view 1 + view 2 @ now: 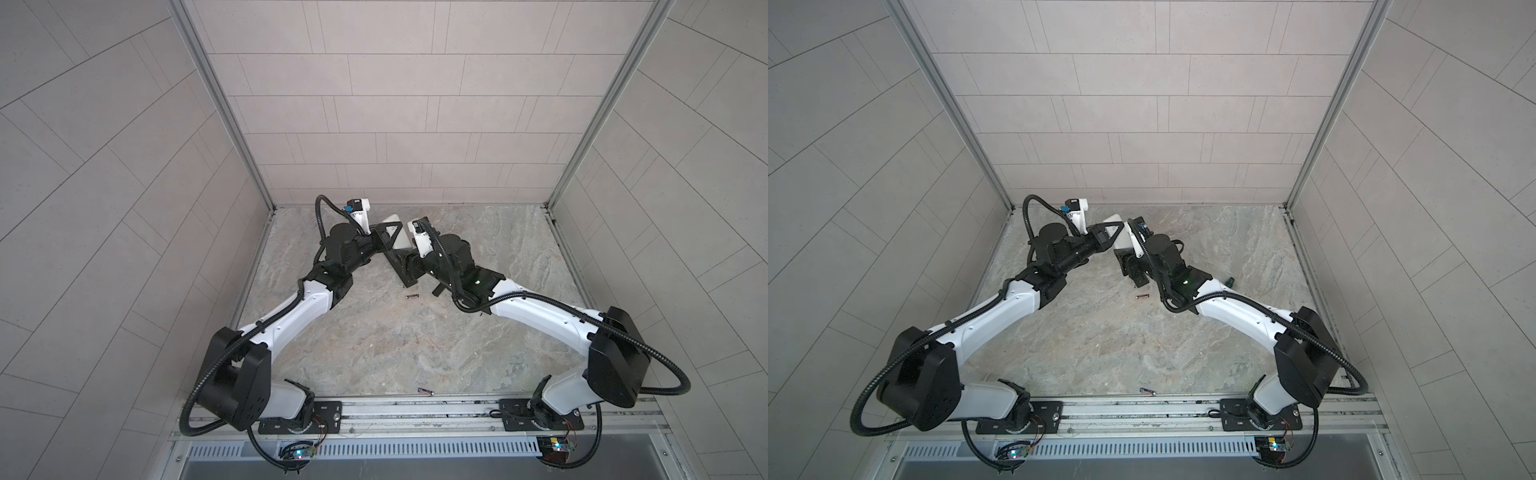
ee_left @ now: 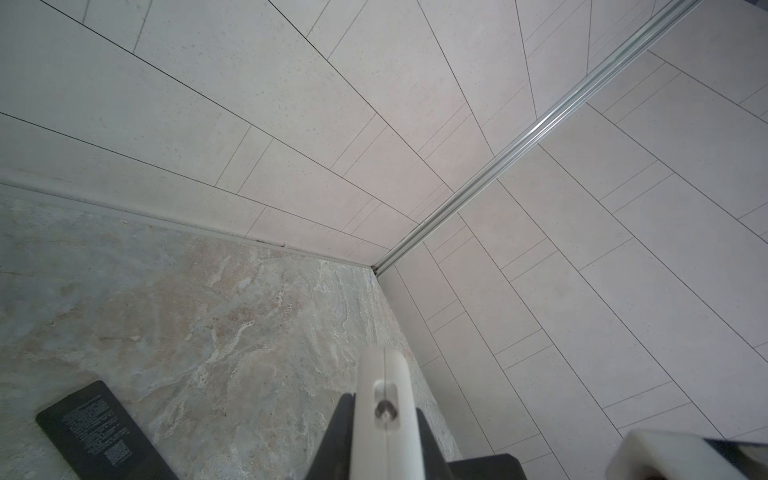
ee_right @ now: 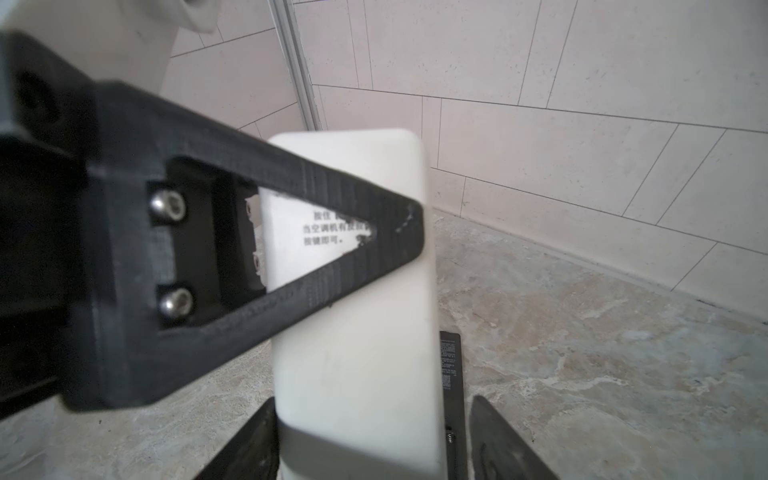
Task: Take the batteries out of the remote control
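A white remote control (image 1: 395, 239) (image 1: 1120, 239) is held up off the table at the back centre. My left gripper (image 1: 390, 236) (image 2: 386, 399) is shut on it, clamping its broad faces (image 2: 374, 440). My right gripper (image 3: 374, 401) (image 1: 400, 259) is open around the lower end of the white remote (image 3: 353, 353). One of its fingers lies against the remote and the other stands apart from it. Two batteries lie loose on the table in both top views: one (image 1: 412, 296) (image 1: 1143, 296) just in front of the grippers, another (image 1: 425, 390) (image 1: 1147, 391) by the front rail.
A black remote (image 2: 95, 432) (image 3: 451, 365) lies flat on the marble table under the grippers. A green-handled screwdriver (image 1: 1228, 282) pokes out beside the right forearm. The back wall (image 1: 395, 178) and its corner posts stand close behind the grippers.
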Action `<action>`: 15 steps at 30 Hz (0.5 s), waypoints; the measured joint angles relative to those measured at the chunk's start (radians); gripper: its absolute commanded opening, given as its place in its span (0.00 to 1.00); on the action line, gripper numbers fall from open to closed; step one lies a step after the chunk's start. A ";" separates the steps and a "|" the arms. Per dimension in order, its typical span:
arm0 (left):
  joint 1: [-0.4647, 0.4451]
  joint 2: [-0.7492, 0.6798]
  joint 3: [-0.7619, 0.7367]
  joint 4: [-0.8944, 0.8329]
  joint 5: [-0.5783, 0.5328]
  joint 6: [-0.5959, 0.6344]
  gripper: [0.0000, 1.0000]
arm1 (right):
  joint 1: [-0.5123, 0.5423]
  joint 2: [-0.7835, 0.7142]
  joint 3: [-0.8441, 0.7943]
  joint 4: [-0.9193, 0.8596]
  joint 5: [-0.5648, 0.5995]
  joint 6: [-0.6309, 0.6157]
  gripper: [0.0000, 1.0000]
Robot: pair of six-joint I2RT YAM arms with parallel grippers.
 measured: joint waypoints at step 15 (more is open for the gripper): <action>0.029 -0.017 0.107 -0.275 0.080 0.117 0.38 | -0.002 0.015 0.024 -0.062 -0.066 -0.118 0.42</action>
